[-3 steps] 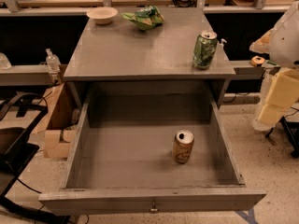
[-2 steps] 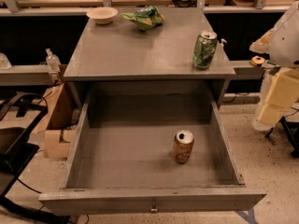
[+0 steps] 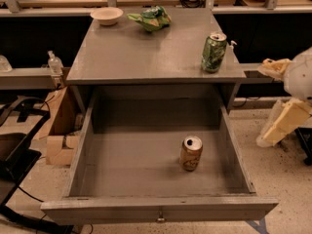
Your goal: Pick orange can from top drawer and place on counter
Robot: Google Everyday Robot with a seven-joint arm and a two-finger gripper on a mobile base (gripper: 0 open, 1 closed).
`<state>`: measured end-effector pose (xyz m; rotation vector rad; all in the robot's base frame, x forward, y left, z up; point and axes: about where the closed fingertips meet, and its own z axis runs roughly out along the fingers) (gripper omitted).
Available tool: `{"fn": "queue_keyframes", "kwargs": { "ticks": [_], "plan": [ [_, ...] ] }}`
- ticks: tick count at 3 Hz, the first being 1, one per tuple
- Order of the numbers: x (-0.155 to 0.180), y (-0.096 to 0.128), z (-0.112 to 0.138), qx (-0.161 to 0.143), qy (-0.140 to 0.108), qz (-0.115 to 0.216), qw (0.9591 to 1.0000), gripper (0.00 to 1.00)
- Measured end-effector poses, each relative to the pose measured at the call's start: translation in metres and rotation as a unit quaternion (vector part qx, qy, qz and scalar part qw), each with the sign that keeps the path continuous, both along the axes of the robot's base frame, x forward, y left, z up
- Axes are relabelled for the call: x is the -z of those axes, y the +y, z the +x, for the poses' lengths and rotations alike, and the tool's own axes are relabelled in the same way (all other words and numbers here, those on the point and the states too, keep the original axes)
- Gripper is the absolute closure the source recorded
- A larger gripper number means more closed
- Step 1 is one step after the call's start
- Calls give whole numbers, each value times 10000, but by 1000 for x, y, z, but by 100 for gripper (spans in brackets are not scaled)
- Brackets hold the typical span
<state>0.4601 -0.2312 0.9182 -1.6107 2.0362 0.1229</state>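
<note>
The orange can (image 3: pixel 191 153) stands upright in the open top drawer (image 3: pixel 151 209), right of its middle, silver top up. The drawer is pulled fully out, its front panel and small knob nearest me. The grey counter (image 3: pixel 146 52) lies above and behind it. My gripper (image 3: pixel 274 67) is at the right edge of the view, beside the counter's right side and level with it. It is well above and to the right of the can and holds nothing that I can see.
A dented green can (image 3: pixel 214 51) stands near the counter's right front corner. A white bowl (image 3: pixel 107 15) and a crumpled green bag (image 3: pixel 150 18) lie at the back. A cardboard box (image 3: pixel 61 130) and a black chair base (image 3: pixel 14 165) are on the left floor.
My arm and gripper at the right edge have moved down a little. The orange can, the drawer and the things on the counter have not moved.
</note>
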Motion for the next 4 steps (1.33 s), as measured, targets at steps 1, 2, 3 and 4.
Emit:
{"fn": "queue_keyframes", "kwargs": {
  "ticks": [1,2,3,4],
  "plan": [
    [50,-5,32,-295,-585,1372,9884,0],
    [78,-8,32,-760,-885,1828,9762,0],
    [83,-7,33,-1011,-1045,1725,9742,0],
    [83,-7,33,-1011,-1044,1723,9743,0]
  ]
}}
